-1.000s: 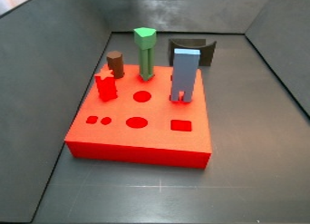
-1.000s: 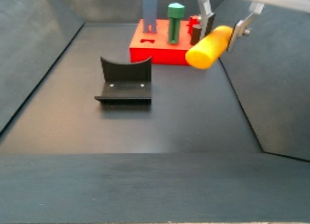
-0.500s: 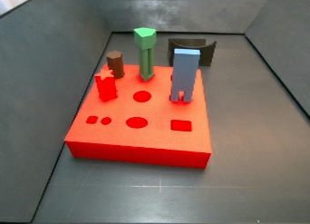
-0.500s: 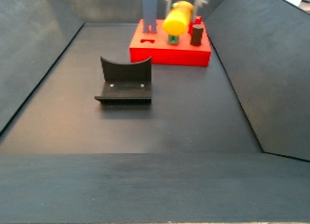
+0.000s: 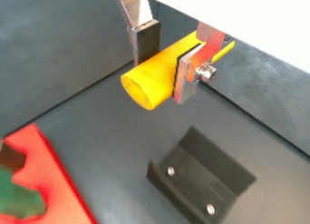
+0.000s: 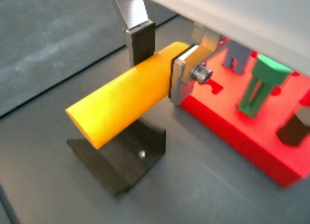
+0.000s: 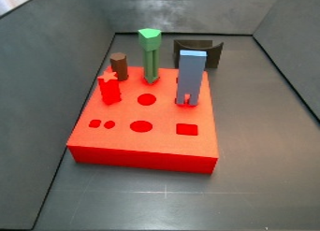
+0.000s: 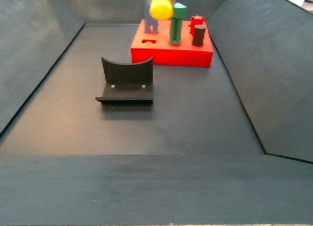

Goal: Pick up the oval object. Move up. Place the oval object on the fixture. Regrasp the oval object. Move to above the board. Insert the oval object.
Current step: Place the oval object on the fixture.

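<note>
My gripper (image 5: 166, 75) is shut on the oval object (image 5: 145, 82), a yellow-orange peg held crosswise between the silver fingers; both wrist views show it (image 6: 115, 105). It hangs in the air above the dark fixture (image 6: 121, 162), next to the red board (image 6: 242, 141). In a side view the peg (image 8: 160, 6) shows end-on, high over the board (image 8: 171, 54), with the gripper cut off by the upper edge. The fixture (image 8: 124, 81) stands on the floor nearer that camera, empty. Another side view shows the board (image 7: 150, 141) and fixture (image 7: 200, 50), but no gripper.
On the board stand a tall green post (image 7: 150, 52), a blue post (image 7: 190, 76), a brown cylinder (image 7: 119, 64) and a small red piece (image 7: 109, 88). Round, square and oval holes lie in its near half. Sloping dark walls enclose the floor.
The gripper has carried the peg from the right side across and farther away, to beside the board. The peg now points end-on at the side camera. Nothing else moved.
</note>
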You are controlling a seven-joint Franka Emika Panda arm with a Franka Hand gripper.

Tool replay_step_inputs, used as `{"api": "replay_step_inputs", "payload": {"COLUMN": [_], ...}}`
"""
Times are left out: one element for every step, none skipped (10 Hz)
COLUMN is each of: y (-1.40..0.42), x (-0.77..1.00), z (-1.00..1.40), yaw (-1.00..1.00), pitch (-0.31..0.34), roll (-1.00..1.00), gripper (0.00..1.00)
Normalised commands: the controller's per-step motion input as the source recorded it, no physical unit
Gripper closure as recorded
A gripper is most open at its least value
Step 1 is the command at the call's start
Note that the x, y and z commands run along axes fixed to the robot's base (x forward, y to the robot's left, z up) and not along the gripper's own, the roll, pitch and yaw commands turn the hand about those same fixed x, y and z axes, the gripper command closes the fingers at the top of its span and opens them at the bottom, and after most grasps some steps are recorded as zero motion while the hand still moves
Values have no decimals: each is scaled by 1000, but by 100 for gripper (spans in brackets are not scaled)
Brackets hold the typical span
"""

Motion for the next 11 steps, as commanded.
{"api": "replay_step_inputs", "payload": {"y": [-254,-209,-166,-120,431,440,318,175,80,74,63], "x": [1000,1000,1000,1000,683,622,548,464,334,280,181], "z": [50,41,38,27,-397,-391,-247,-138,-42,-25,-36], "yaw": [94,65,51,42,-28,-29,-52,-55,-61,-65,-76], "pitch": [131,135,141,143,50,52,41,45,72,84,98], "roll": [84,84,83,81,-1000,-1000,-1000,-1000,-1000,-1000,-1000], "gripper": [100,100,100,100,100,100,100,100,100,100,100]}}
